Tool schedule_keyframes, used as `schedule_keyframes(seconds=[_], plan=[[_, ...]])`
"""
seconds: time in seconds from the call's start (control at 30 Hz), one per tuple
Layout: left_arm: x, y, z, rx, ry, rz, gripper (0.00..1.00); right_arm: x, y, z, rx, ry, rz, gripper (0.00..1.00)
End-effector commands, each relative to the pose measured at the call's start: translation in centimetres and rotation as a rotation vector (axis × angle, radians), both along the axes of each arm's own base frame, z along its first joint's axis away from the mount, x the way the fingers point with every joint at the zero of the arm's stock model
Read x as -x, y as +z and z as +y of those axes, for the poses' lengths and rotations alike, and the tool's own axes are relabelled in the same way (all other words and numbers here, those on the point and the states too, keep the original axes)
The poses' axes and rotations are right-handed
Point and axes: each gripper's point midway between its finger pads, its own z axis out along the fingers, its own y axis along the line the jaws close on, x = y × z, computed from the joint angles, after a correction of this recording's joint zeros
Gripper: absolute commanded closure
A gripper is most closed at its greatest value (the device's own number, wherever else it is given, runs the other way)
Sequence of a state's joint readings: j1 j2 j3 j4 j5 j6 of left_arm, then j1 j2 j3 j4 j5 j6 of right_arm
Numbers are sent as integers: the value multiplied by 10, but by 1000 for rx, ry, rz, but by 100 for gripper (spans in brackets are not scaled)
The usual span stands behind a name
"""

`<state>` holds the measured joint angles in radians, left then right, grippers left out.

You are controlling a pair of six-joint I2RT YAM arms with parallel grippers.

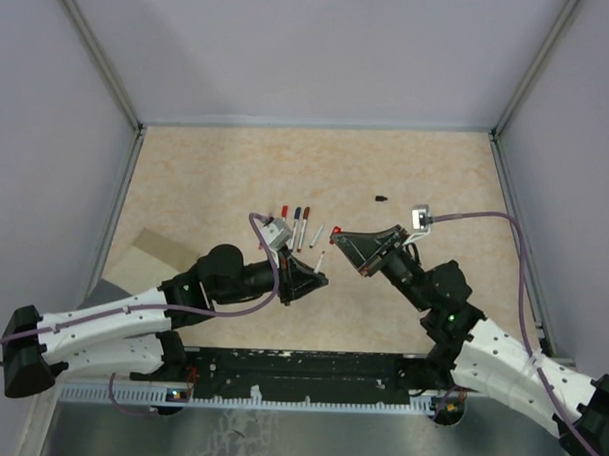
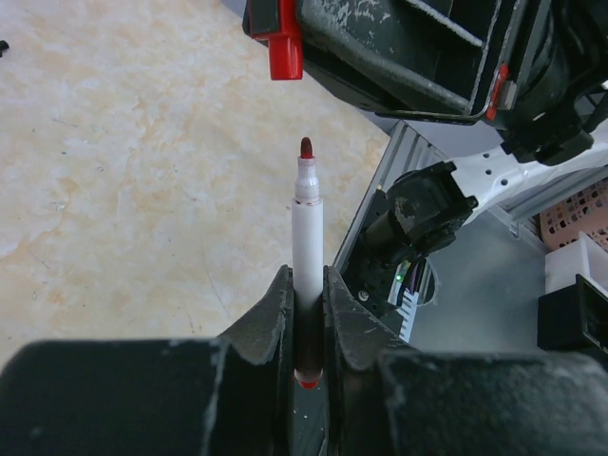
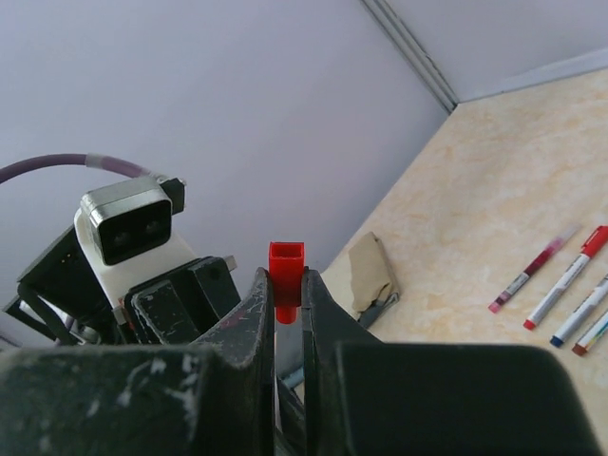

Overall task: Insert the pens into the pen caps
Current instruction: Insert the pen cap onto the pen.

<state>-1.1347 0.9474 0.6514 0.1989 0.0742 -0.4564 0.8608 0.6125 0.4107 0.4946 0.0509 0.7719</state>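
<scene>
From above, I am clenching my left hand (image 1: 316, 275) on a pen (image 1: 320, 260) and my right hand (image 1: 344, 235) on the red cap (image 1: 335, 229); both are hanging over the worktop (image 1: 436, 173); the pen is lying just below and left of the red cap, tip pointing towards it, not touching; the spare pens (image 1: 299, 226) are lying in a row left of the red cap, and a black cap (image 1: 382, 199) beyond it to the right.

In the left wrist view, I am gripping the pen (image 2: 306, 228) low on its white barrel, left hand (image 2: 306, 285) shut around it, dark-red tip leading straight ahead; the red cap (image 2: 283, 52) is sitting ahead of the tip and slightly left of its line, a clear gap between; the two long axes are running roughly parallel, I judge, but offset sideways.

In the right wrist view, I am pinching the red cap (image 3: 286, 275) in my right hand (image 3: 288, 299), its open mouth facing outward; the held pen is not showing here; the spare pens (image 3: 560, 299) are lying well right of the cap. I am judging that the tip needs nudging sideways onto the cap's axis before closing in.
</scene>
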Motion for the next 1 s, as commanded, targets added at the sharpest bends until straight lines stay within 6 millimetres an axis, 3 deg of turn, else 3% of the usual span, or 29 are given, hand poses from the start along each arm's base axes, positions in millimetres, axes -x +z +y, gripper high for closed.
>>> schedule_keyframes(seconds=[0.0, 0.27, 0.97], plan=[[5, 21, -8, 90, -25, -28, 100, 11, 39, -3, -127, 43, -92, 100], [5, 22, -7, 92, -22, -30, 100, 19, 45, 2, -146, 96, -114, 100], [6, 29, -5, 106, -23, -49, 100, 21, 33, 7, -113, 123, -87, 100]])
